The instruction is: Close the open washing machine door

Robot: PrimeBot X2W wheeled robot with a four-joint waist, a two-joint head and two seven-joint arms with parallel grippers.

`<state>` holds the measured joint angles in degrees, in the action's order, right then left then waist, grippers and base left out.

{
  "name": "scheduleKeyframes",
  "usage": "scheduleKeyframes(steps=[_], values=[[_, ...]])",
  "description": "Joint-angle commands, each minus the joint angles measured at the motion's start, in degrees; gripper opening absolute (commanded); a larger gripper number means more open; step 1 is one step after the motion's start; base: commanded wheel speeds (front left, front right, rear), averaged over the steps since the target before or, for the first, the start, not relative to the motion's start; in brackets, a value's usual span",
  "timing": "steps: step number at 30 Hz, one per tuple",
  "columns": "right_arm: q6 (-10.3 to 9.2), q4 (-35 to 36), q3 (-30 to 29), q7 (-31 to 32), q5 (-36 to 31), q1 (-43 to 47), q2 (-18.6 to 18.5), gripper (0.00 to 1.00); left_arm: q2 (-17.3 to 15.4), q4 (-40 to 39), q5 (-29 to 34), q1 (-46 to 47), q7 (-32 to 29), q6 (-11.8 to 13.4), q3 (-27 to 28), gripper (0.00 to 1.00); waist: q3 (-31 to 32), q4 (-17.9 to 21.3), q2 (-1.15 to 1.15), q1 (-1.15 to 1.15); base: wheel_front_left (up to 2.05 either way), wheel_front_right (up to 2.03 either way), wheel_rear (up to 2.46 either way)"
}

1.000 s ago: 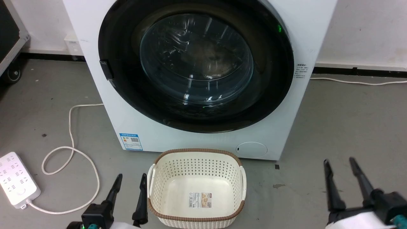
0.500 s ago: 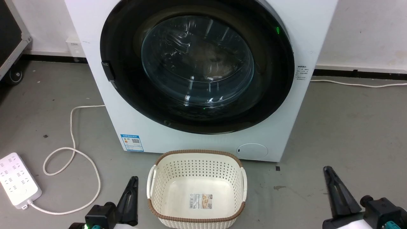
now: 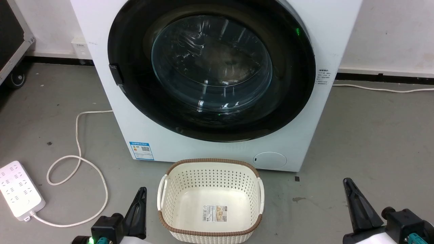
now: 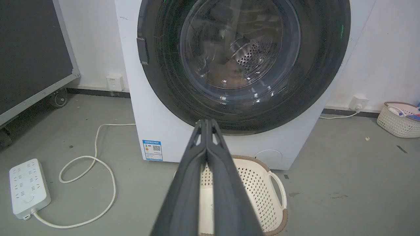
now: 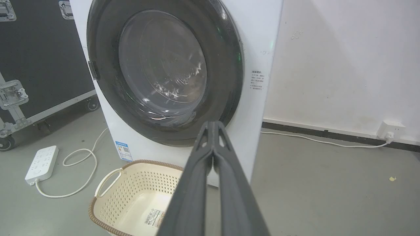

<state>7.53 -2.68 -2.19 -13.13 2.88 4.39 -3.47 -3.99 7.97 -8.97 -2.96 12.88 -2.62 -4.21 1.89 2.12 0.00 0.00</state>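
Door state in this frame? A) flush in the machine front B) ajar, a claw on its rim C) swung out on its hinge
A: the washing machine door sits flush in the white front; the left claw and right claw are low, apart from it.

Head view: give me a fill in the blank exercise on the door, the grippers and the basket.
The door is already ____.
The left gripper and right gripper are both ____, not open.
The basket is ____ of laundry.
The power strip lies on the floor at the robot's ____ side.
Missing words: closed; shut; empty; left.
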Motion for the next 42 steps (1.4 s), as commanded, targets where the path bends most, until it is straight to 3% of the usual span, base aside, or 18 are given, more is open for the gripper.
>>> scheduleKeyframes(steps=[1,42], values=[[-0.01,0.36,0.08,0.4,-0.37,-0.54,0.08,0.0,0.13,-0.41,0.65,0.36,-0.24,0.28,0.25,0.0,-0.02,-0.02,0.0,0.0,0.0,0.0,0.0],[-0.02,1.24,0.88,5.22,-1.32,-2.0,0.27,0.0,0.5,-3.27,3.8,1.35,-5.02,1.16,1.75,0.0,-0.73,-0.82,0.0,0.0,0.0,0.0,0.0]])
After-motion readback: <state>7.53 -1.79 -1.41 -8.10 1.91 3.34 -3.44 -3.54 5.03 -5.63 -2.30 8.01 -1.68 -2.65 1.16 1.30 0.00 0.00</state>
